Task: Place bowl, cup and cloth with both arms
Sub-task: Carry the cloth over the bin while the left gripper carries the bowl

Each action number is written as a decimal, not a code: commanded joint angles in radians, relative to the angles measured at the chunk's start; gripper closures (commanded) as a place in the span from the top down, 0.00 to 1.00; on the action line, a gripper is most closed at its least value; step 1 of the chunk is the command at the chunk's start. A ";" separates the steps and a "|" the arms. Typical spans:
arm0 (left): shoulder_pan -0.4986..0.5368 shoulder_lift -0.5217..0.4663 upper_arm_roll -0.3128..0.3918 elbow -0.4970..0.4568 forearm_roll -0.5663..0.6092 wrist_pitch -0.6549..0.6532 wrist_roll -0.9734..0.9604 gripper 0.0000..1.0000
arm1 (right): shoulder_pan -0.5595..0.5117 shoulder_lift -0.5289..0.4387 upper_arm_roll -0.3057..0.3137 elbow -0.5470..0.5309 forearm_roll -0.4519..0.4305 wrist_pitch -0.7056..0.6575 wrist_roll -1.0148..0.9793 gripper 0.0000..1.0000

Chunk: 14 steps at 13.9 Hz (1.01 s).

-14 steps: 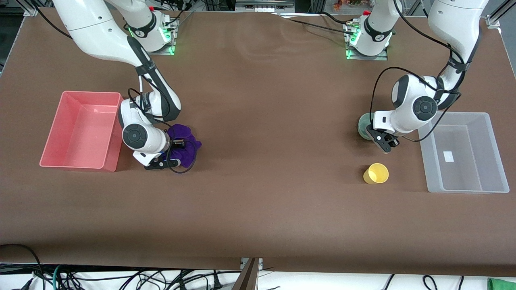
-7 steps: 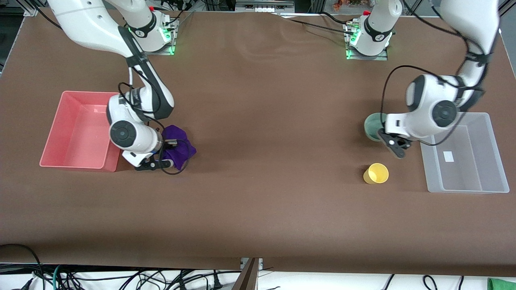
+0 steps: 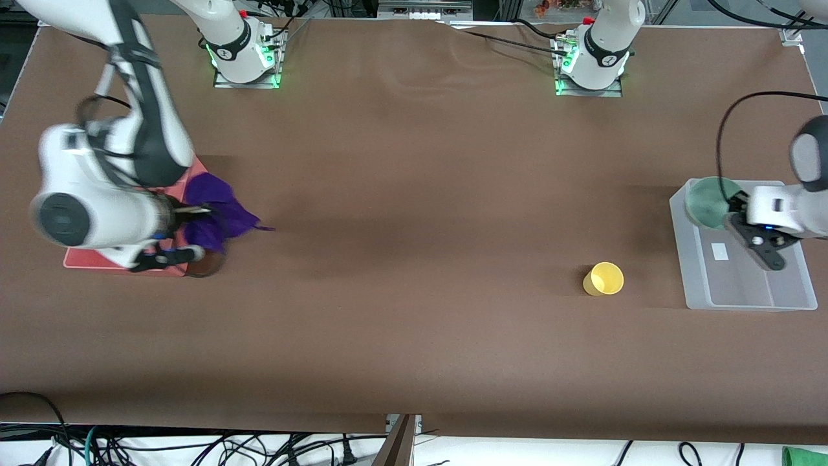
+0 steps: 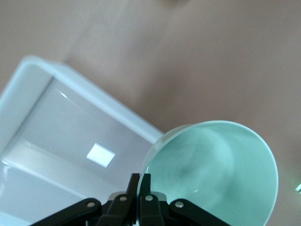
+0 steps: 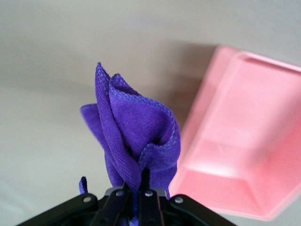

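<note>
Two grippers loaded, both airborne. Left gripper pinches rim of bowl over clear bin corner. Right gripper clamps cloth over pink bin edge. Cup lies on table, near clear bin.

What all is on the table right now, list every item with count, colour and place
bowl: one, pale green, held over the clear bin's corner
cup: one, yellow, on the table beside the clear bin
cloth: one, purple, held up at the pink bin's edge
clear bin: one, at the left arm's end
pink bin: one, at the right arm's end
left gripper: shut on the bowl's rim
right gripper: shut on the cloth
</note>
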 commanded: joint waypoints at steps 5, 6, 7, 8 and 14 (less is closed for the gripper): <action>0.177 0.281 -0.016 0.060 0.002 0.269 0.167 0.00 | -0.005 -0.016 -0.297 0.023 -0.029 -0.078 -0.439 0.00; 0.178 0.290 -0.016 0.060 0.002 0.288 0.168 0.35 | -0.005 -0.014 -0.323 0.023 -0.045 -0.071 -0.487 0.00; 0.178 0.290 -0.018 0.063 -0.002 0.288 0.166 0.99 | -0.007 -0.011 -0.348 0.023 -0.061 -0.068 -0.522 0.00; 0.181 0.280 -0.024 0.065 -0.002 0.279 0.166 1.00 | -0.010 -0.005 -0.368 0.023 -0.061 -0.052 -0.547 0.00; 0.102 0.183 -0.034 0.177 -0.093 0.078 -0.140 1.00 | -0.001 0.044 -0.360 -0.089 0.030 0.072 -0.369 0.00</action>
